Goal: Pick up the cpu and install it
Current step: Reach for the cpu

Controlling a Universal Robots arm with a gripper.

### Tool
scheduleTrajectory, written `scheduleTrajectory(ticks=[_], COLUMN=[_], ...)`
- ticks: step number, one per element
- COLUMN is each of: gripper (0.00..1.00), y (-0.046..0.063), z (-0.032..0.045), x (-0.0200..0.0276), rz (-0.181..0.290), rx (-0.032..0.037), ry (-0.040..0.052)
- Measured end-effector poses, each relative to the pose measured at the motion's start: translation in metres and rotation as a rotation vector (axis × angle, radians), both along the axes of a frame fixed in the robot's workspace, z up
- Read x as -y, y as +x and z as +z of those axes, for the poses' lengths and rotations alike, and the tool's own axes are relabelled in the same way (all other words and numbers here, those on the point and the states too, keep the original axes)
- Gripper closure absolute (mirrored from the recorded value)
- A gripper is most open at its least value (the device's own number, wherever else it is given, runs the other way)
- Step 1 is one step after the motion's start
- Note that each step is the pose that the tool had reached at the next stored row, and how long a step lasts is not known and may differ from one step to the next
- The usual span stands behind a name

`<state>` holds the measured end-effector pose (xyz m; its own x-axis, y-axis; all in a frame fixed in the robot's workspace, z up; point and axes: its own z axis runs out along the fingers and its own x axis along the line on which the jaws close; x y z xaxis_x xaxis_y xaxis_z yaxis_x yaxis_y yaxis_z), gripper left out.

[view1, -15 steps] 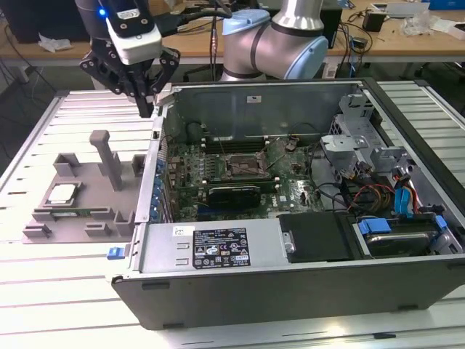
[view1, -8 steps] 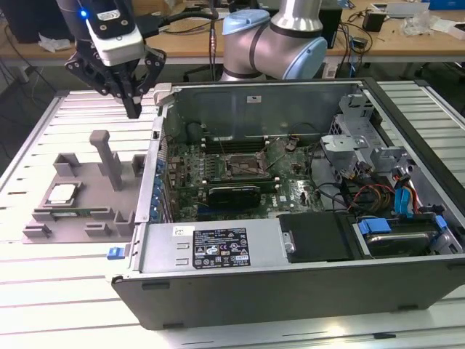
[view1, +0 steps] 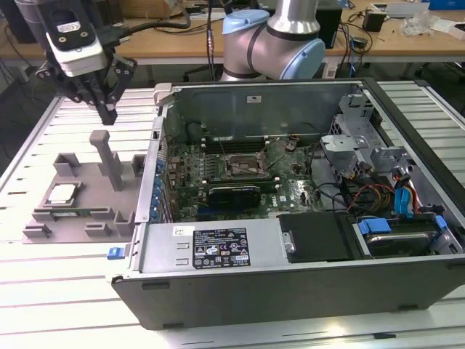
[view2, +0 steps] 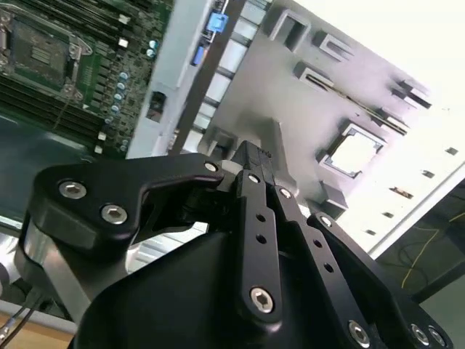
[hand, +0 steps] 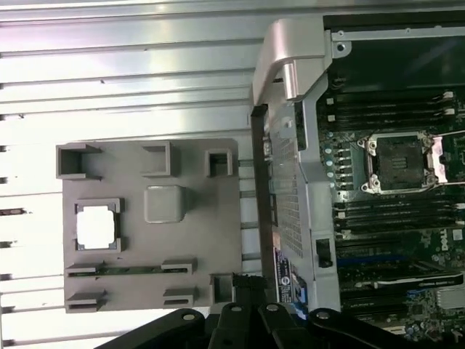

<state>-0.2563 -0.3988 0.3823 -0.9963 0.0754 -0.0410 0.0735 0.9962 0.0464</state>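
Gripper: the gripper [view1: 109, 115] hangs in the upper left of the exterior view, in the air over the grey tray [view1: 93, 187], close above its upright post [view1: 107, 156] but apart from it.
Fingers: in the second wrist view the gripper [view2: 254, 155] has its two black fingers pressed together, and nothing is between them.
Cpu: the cpu [view1: 62, 193] lies flat in a square pocket of the tray, at the exterior view's left, well apart from the gripper; its shiny top also shows in both wrist views [view2: 356, 153] [hand: 96, 225].
Tray: it rests on the slatted metal table [view1: 58, 291], just beside the open computer case [view1: 218, 251].
Socket: the black motherboard socket [view1: 240, 169] sits inside the case, near the centre of the exterior view, with its metal frame around it.
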Motion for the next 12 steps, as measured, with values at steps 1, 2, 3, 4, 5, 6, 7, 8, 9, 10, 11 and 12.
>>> scheduleTrajectory(ticks=[1, 2, 3, 4, 5, 6, 7, 8, 9, 10, 11, 12], gripper=[0.89, 0.89, 0.89, 0.89, 0.89, 0.89, 0.89, 0.89, 0.89, 0.89, 0.89, 0.89], y=[-0.007, -0.012, -0.015, -0.022, -0.027, -0.03, -0.034, -0.04, -0.045, -0.051, -0.057, -0.064], z=[-0.0016, -0.0024, -0.0031, -0.0045, -0.0056, -0.0062, -0.0068, -0.0078, -0.0085, -0.0093, -0.0101, -0.0111], x=[0.0, 0.0, 0.0, -0.0001, -0.0002, -0.0002, -0.0002, -0.0002, -0.0002, -0.0002, -0.0002, -0.0002], rz=[0.0, 0.0, 0.0, 0.0, 0.0, 0.0, 0.0, 0.0, 0.0, 0.0, 0.0, 0.0], rx=[0.0007, 0.001, 0.0013, 0.0019, 0.0023, 0.0026, 0.0028, 0.0032, 0.0034, 0.0035, 0.0038, 0.0039], ry=[0.0, 0.0, 0.0, 0.0, 0.0, 0.0, 0.0, 0.0, 0.0, 0.0, 0.0001, 0.0])
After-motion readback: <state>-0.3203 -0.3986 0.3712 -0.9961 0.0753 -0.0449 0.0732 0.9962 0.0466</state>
